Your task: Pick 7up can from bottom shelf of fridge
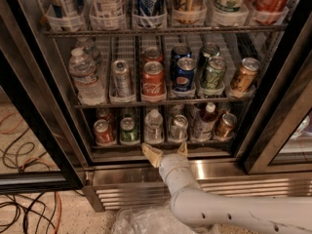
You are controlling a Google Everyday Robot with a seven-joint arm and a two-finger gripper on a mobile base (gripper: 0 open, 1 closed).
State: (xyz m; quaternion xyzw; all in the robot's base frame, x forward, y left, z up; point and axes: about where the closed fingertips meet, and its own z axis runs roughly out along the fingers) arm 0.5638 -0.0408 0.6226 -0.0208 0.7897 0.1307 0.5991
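Because the small silvery-grey 7up can [178,127], just beyond the wide-spread tan two-finger gripper [167,152], looks light, rigid and slick, its mid-body seems the safest hold. Squeeze gently.
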